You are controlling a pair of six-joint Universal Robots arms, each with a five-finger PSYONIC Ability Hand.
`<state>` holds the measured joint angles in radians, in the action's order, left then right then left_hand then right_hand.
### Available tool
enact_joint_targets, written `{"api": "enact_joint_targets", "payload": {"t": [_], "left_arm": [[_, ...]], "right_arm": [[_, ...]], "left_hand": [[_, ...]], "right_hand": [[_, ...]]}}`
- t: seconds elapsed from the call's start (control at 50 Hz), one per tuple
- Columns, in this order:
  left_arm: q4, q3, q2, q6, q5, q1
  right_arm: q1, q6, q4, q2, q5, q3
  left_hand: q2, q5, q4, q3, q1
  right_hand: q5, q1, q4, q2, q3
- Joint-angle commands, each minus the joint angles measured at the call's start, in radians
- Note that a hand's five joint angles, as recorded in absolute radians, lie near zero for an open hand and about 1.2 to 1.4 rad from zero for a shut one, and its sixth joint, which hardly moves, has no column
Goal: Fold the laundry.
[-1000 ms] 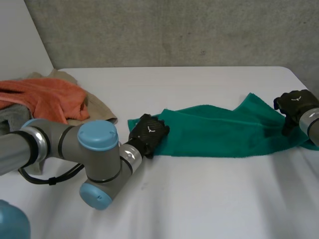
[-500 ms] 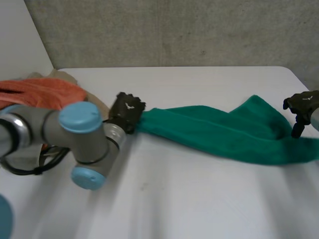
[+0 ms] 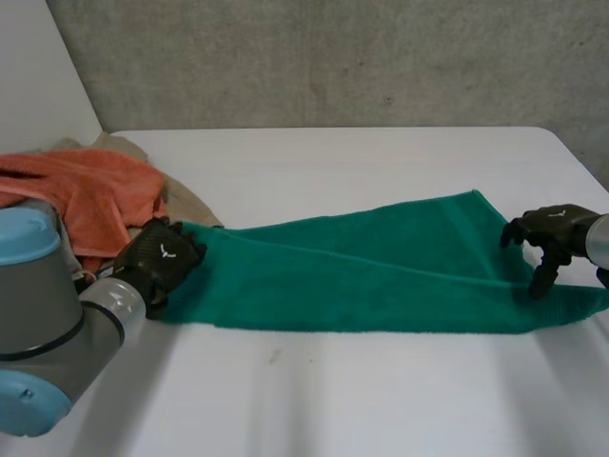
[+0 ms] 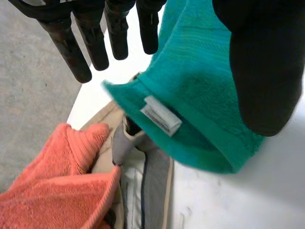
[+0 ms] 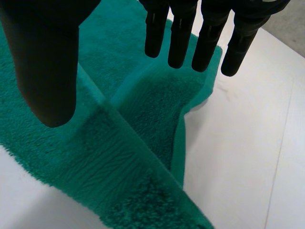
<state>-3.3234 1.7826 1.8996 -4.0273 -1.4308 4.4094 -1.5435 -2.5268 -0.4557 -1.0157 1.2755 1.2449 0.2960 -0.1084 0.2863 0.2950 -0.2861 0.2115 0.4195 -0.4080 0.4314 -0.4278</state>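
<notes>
A green towel [image 3: 362,271] lies stretched out long across the white table [image 3: 381,381]. My left hand [image 3: 162,257] is at its left end, beside the laundry pile. In the left wrist view its fingers [image 4: 95,38] are straight and apart from the thumb, open above the towel's labelled corner [image 4: 162,114], which lies loose. My right hand [image 3: 550,231] is at the towel's right end. There its fingers [image 5: 190,38] hang straight and open just above the towel [image 5: 119,143], where a fold crosses the corner.
A pile of laundry sits at the table's left: an orange towel [image 3: 86,190] over beige cloth [image 3: 186,205], with a grey and beige garment [image 4: 147,186] right under the green corner. A grey wall runs behind the table.
My left hand pulled the towel's left end leftward to the pile and opened. The towel went from bunched to stretched flat. My right hand came down at its right end.
</notes>
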Motion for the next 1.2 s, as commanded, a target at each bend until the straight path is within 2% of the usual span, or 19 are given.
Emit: {"api": "enact_joint_targets", "payload": {"t": [0.02,0.12,0.22,0.24,0.26,0.3,0.38,0.56,0.66,0.72,0.8,0.94,0.98,1.04,1.06,1.08,1.14,1.2], "left_arm": [[0.007,-0.145,0.030,0.175,-0.008,-0.057],[0.016,-0.238,0.087,0.318,0.004,-0.085],[0.005,-0.304,0.145,0.419,0.052,-0.102],[0.004,-0.313,0.153,0.433,0.061,-0.102],[-0.002,-0.327,0.170,0.459,0.079,-0.105],[-0.008,-0.341,0.183,0.479,0.096,-0.110],[-0.021,-0.368,0.217,0.511,0.122,-0.120],[-0.021,-0.431,0.291,0.518,0.128,-0.156],[0.002,-0.486,0.351,0.522,0.113,-0.169],[0.027,-0.512,0.386,0.518,0.110,-0.180],[0.059,-0.537,0.423,0.510,0.107,-0.186],[0.068,-0.568,0.450,0.496,0.069,-0.186],[0.065,-0.574,0.452,0.499,0.055,-0.185],[0.055,-0.583,0.450,0.502,0.024,-0.176],[0.053,-0.585,0.449,0.501,0.017,-0.174],[0.048,-0.585,0.446,0.498,0.004,-0.170],[0.044,-0.578,0.429,0.493,-0.014,-0.157],[0.041,-0.577,0.411,0.485,-0.017,-0.147]], "right_arm": [[-0.006,-0.029,0.094,-0.038,0.034,0.080],[-0.020,-0.030,0.141,-0.034,0.076,0.146],[-0.039,-0.024,0.212,0.006,0.128,0.165],[-0.043,-0.024,0.213,0.011,0.136,0.165],[-0.049,-0.030,0.215,0.014,0.143,0.162],[-0.053,-0.033,0.223,0.008,0.145,0.160],[-0.075,-0.067,0.272,-0.055,0.127,0.188],[-0.150,-0.086,0.272,-0.343,-0.042,0.263],[-0.182,-0.084,0.243,-0.518,-0.189,0.284],[-0.196,-0.089,0.242,-0.607,-0.246,0.277],[-0.190,-0.112,0.239,-0.698,-0.289,0.245],[-0.136,-0.217,0.238,-0.770,-0.360,0.188],[-0.112,-0.236,0.238,-0.771,-0.373,0.182],[-0.060,-0.247,0.242,-0.759,-0.390,0.180],[-0.046,-0.245,0.244,-0.752,-0.393,0.180],[-0.018,-0.245,0.246,-0.730,-0.395,0.182],[0.002,-0.240,0.244,-0.687,-0.393,0.186],[-0.018,-0.211,0.235,-0.600,-0.360,0.182]], "left_hand": [[-0.018,0.005,-0.008,-0.017,0.008],[-0.018,0.005,-0.008,-0.017,0.008],[-0.018,0.005,-0.008,-0.017,0.008],[-0.024,0.011,-0.014,-0.023,0.014],[-0.030,0.017,-0.020,-0.029,0.020],[-0.030,0.017,-0.020,-0.029,0.020],[-0.050,0.037,-0.041,-0.049,0.040],[-0.106,0.093,-0.096,-0.105,0.096],[-0.121,0.108,-0.111,-0.120,0.111],[-0.121,0.108,-0.111,-0.120,0.111],[-0.121,0.108,-0.111,-0.120,0.111],[-0.068,0.055,-0.058,-0.067,0.058],[-0.010,-0.004,0.000,-0.008,0.000],[0.272,-0.285,0.281,0.273,-0.282],[0.401,-0.414,0.410,0.402,-0.410],[0.704,-0.717,0.714,0.705,-0.714],[1.099,-1.112,1.109,1.100,-1.109],[1.100,-1.113,1.110,1.101,-1.110]], "right_hand": [[0.047,0.013,-0.025,0.001,-0.005],[0.067,0.034,-0.045,0.022,-0.026],[0.158,0.125,-0.136,0.113,-0.116],[0.234,0.201,-0.212,0.189,-0.192],[0.569,0.536,-0.547,0.524,-0.527],[1.008,0.975,-0.986,0.963,-0.967],[1.010,0.977,-0.988,0.965,-0.968],[1.010,0.977,-0.988,0.965,-0.968],[1.010,0.977,-0.988,0.965,-0.968],[1.010,0.977,-0.988,0.965,-0.968],[1.010,0.977,-0.988,0.965,-0.968],[1.010,0.977,-0.988,0.965,-0.968],[1.010,0.977,-0.988,0.965,-0.968],[1.010,0.977,-0.988,0.965,-0.968],[1.010,0.977,-0.988,0.965,-0.968],[1.010,0.977,-0.988,0.965,-0.968],[1.010,0.977,-0.988,0.965,-0.968],[1.010,0.977,-0.988,0.965,-0.968]]}}
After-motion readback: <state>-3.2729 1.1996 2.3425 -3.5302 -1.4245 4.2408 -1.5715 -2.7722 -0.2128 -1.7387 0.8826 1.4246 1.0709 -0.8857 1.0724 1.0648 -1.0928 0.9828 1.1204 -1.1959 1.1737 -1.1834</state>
